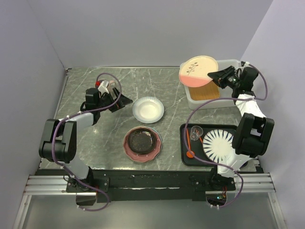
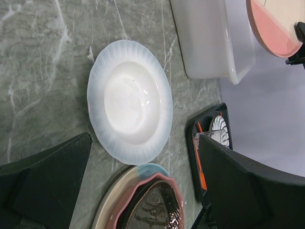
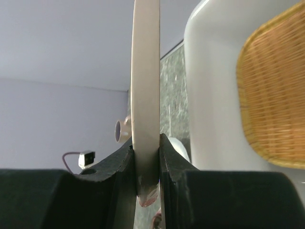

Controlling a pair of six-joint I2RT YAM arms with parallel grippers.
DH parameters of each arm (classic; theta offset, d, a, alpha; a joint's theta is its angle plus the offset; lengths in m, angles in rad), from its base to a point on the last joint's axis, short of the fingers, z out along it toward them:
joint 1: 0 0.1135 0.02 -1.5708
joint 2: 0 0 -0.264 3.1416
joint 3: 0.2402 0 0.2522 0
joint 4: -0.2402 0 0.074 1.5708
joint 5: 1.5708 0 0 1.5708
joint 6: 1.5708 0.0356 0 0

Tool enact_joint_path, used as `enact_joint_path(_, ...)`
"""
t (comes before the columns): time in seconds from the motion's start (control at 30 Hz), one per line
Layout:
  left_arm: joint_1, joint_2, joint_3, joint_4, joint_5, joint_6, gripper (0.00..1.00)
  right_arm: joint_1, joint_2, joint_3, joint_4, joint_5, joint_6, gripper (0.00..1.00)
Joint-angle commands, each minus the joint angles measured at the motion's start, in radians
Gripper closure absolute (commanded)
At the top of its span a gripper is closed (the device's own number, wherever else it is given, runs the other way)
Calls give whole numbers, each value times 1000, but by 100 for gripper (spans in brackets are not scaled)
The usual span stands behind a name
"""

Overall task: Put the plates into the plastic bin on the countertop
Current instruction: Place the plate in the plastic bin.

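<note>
Right gripper [image 1: 220,75] clamps rim of floral plate [image 1: 198,70], holding it over far end of plastic bin [image 1: 212,103] at far right of surface [image 1: 107,138]. Orange-tan woven mat [image 1: 207,91] lies inside bin. Left gripper [image 1: 121,102] hangs wide open, empty, just left of white plate [image 1: 148,109]. Black speckled plate [image 1: 142,140] sits stacked on pink plate [image 1: 128,150], near centre. Striped plate [image 1: 218,143] rests on black tray [image 1: 186,157], near right.

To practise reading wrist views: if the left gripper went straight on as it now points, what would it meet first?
Most likely the white plate on the countertop, lying ahead of the open left gripper; depth unclear.
</note>
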Motion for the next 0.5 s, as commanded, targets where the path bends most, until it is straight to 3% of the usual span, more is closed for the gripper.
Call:
enact_joint_path(0.0, -2, 5, 30, 25, 1, 20, 1, -40, -9, 42, 178, -31, 56, 100)
enact_joint_path(0.47, -2, 3, 19, 25, -5, 19, 1, -78, 34, 36, 178, -17, 47, 100)
